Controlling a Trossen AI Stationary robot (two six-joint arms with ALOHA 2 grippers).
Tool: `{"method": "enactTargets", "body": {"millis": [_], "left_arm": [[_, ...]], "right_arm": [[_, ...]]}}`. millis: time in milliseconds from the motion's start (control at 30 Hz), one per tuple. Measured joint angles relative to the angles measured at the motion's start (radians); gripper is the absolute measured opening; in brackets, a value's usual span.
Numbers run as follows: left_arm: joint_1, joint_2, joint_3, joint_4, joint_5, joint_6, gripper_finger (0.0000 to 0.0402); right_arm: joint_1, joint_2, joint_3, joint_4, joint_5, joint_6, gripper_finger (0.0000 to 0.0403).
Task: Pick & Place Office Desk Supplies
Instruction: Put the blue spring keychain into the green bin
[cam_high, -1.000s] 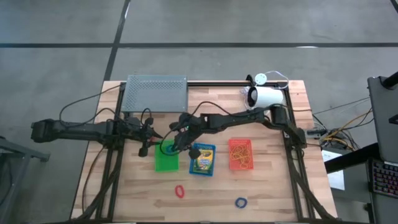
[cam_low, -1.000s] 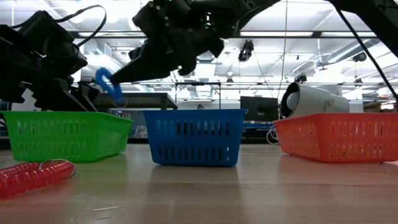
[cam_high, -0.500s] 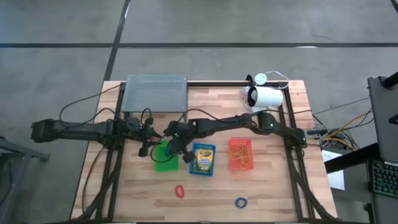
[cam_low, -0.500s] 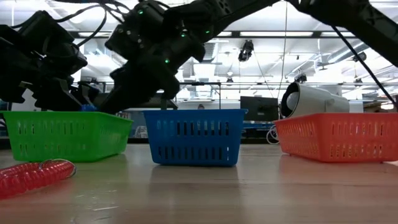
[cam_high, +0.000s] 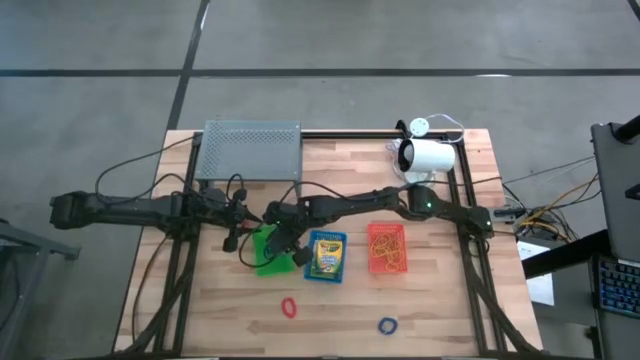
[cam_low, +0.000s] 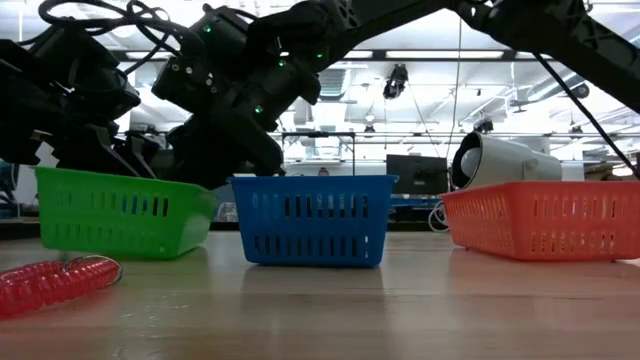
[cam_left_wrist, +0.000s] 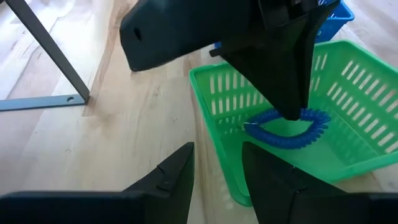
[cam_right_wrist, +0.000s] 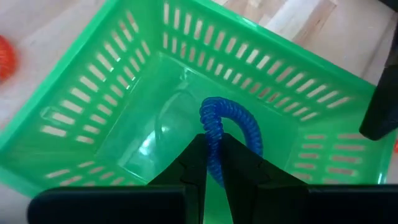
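Since a second ago your right gripper (cam_high: 268, 243) dropped into the green basket (cam_high: 275, 262), tipping it. Low down, that basket sits tilted. Right wrist: jaws pinch the blue loop (cam_right_wrist: 225, 129) inside; let go gently. Left gripper (cam_left_wrist: 216, 180), jaws apart, waits beside it.

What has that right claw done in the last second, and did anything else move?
The right claw carried the blue coil loop down into the green basket, still pinching it; the basket has tipped and shifted. The left claw, blue basket and red basket stayed put.
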Motion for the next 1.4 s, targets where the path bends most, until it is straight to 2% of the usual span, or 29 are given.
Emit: {"method": "enactTargets", "body": {"millis": [633,1233,1400], "left_arm": [[0.000,0.000,0.000,0.000,0.000,0.000,0.0138],[0.000,0.000,0.000,-0.001,0.000,0.000,0.0138],[0.000,0.000,0.000,-0.001,0.000,0.000,0.0138]], "right_arm": [[0.008,-0.002,0.000,0.001,0.028,-0.023,0.0092],[0.013,-0.019,0.001,0.024,0.029,-0.045,0.0085],[0.017,-0.050,0.001,0.039,0.069,-0.046,0.0080]]}}
